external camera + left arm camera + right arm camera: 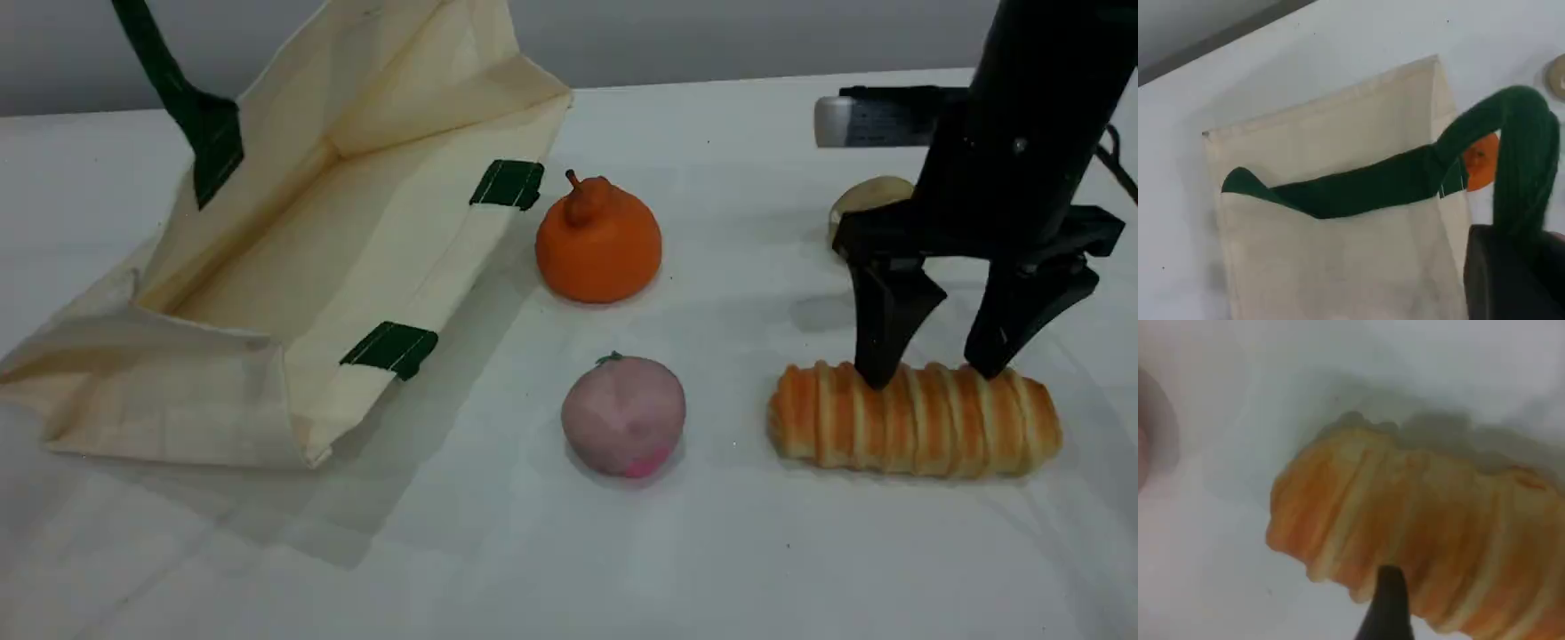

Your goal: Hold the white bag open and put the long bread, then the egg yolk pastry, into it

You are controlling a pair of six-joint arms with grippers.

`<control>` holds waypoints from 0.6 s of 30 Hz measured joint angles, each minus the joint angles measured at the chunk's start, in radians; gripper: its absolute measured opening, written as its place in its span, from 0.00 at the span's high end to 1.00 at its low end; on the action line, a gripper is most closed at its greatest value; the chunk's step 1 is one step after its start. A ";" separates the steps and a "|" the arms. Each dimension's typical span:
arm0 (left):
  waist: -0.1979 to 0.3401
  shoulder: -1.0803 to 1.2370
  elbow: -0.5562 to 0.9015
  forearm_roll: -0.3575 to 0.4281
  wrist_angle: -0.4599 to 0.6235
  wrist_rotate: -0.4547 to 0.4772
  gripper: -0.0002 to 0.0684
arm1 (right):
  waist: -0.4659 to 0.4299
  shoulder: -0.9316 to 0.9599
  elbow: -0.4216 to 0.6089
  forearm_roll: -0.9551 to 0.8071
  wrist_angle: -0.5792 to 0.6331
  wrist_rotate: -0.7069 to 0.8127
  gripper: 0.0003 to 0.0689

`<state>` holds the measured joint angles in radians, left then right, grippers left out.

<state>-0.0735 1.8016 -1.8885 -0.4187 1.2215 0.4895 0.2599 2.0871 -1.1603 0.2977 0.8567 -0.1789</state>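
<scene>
Nearest the camera, the pink ball [622, 415] and the long bread [916, 420] are laid on the white table [533, 551], the loaf lengthwise at the right. Behind the ball an orange stemmed fruit [598, 240] is set, just beside the white bag [356, 222], which is slumped at the left with its mouth agape; only its own cream cloth is seen inside. One strap handle [191, 107] is drawn up taut and pinched in the closed left gripper [1515, 277]. The right gripper [932, 378] is poised upright over the loaf, jaws spread wide, tips at its far edge; contact cannot be judged. The egg yolk pastry [867, 197] is partly hidden behind that arm.
</scene>
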 joint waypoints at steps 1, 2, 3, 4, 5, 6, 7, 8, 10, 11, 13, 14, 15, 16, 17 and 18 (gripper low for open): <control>0.000 0.000 0.000 0.000 0.000 0.000 0.88 | 0.000 0.008 0.000 0.003 0.000 -0.009 0.18; 0.000 0.000 0.000 0.000 0.000 0.000 0.88 | 0.000 0.017 0.000 0.011 0.000 -0.021 0.18; 0.000 0.000 0.000 0.000 0.000 0.000 0.88 | 0.000 0.025 -0.001 0.016 0.000 -0.029 0.18; 0.000 0.000 0.000 0.000 0.000 0.000 0.88 | 0.000 0.036 -0.001 0.020 0.000 -0.032 0.18; 0.000 0.000 0.000 0.000 0.000 0.000 0.88 | 0.000 0.047 -0.001 0.021 0.000 -0.033 0.18; 0.000 0.000 0.000 0.000 0.000 0.000 0.88 | 0.000 0.058 -0.002 0.022 0.001 -0.033 0.18; 0.000 0.000 0.000 0.000 0.000 0.000 0.88 | 0.000 0.066 -0.002 0.023 0.002 -0.033 0.18; 0.000 0.000 0.000 0.000 0.000 0.000 0.88 | 0.000 0.075 -0.002 0.024 0.003 -0.033 0.18; 0.000 0.000 0.000 0.000 0.000 0.000 0.88 | 0.000 0.088 -0.002 0.025 0.003 -0.033 0.19; 0.000 0.000 0.000 0.000 0.000 0.000 0.88 | 0.000 0.093 -0.002 0.025 0.003 -0.032 0.21; 0.000 0.000 0.000 0.000 0.000 0.000 0.88 | 0.000 0.097 -0.002 0.019 0.003 -0.024 0.26; 0.000 0.000 0.000 0.000 0.000 0.000 0.88 | 0.000 0.097 -0.002 0.016 0.003 -0.019 0.30; 0.000 0.000 0.000 0.000 0.000 0.000 0.88 | 0.000 0.099 -0.002 0.012 0.004 -0.016 0.35; 0.000 0.000 0.000 0.000 0.000 0.000 0.88 | 0.000 0.099 -0.002 0.004 0.005 -0.014 0.41; 0.000 0.000 0.000 0.000 0.000 0.000 0.88 | 0.000 0.099 -0.002 -0.004 0.007 -0.014 0.46; 0.000 0.000 0.000 0.000 0.000 0.000 0.88 | 0.000 0.099 -0.002 -0.009 0.008 -0.014 0.53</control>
<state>-0.0735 1.8016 -1.8885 -0.4187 1.2215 0.4895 0.2599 2.1866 -1.1619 0.2890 0.8650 -0.1929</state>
